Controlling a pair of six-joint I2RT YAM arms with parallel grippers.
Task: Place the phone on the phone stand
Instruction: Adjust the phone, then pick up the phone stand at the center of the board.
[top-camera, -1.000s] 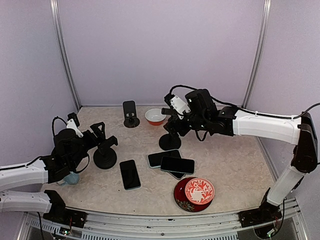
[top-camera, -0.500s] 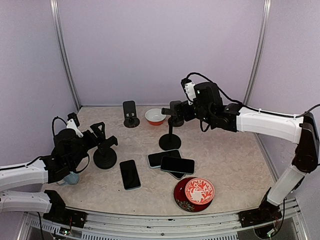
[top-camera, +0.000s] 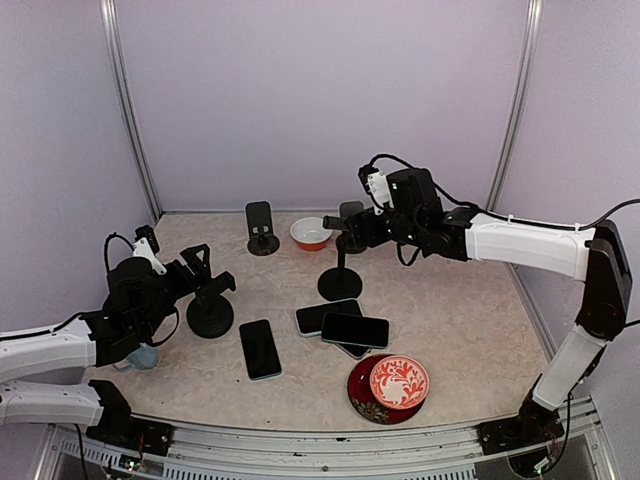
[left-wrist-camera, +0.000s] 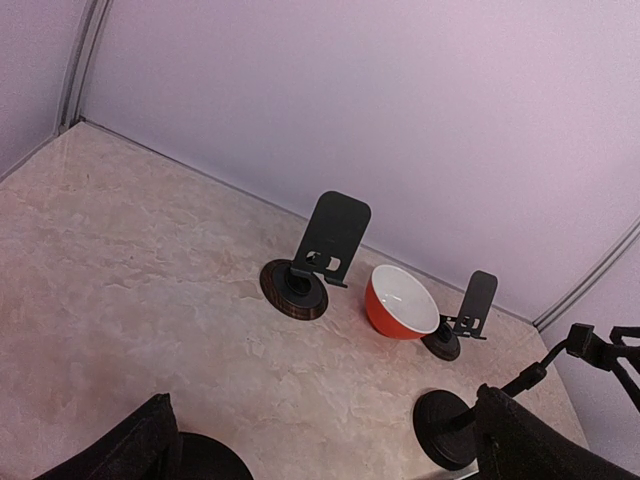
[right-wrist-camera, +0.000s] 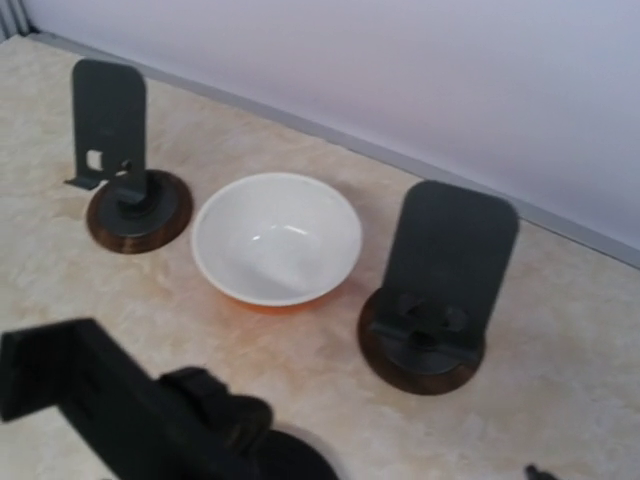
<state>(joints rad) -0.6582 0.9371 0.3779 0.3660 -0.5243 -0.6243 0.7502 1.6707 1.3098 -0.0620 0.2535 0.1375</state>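
I count four phone stands. There is a far-left stand (top-camera: 260, 228), and a back stand (top-camera: 351, 211) just right of the orange bowl (top-camera: 311, 234), half hidden behind the right gripper (top-camera: 343, 222). A tall stand (top-camera: 340, 284) sits mid-table, and a near-left stand (top-camera: 210, 318) sits below the left gripper (top-camera: 207, 272).

As for phones, a lone phone (top-camera: 260, 349) lies flat on the near left. To its right, a pile of phones (top-camera: 355, 330) holds two for sure, with the corner of a third showing underneath.

There are two bowls, counting the patterned bowl (top-camera: 399, 382) on its dark plate (top-camera: 360, 396). A blue object (top-camera: 143, 357) is mostly hidden under the left arm.

The left jaws gape wide and grip nothing. The right jaws are mostly open, though the wrist view cuts the fingers off.
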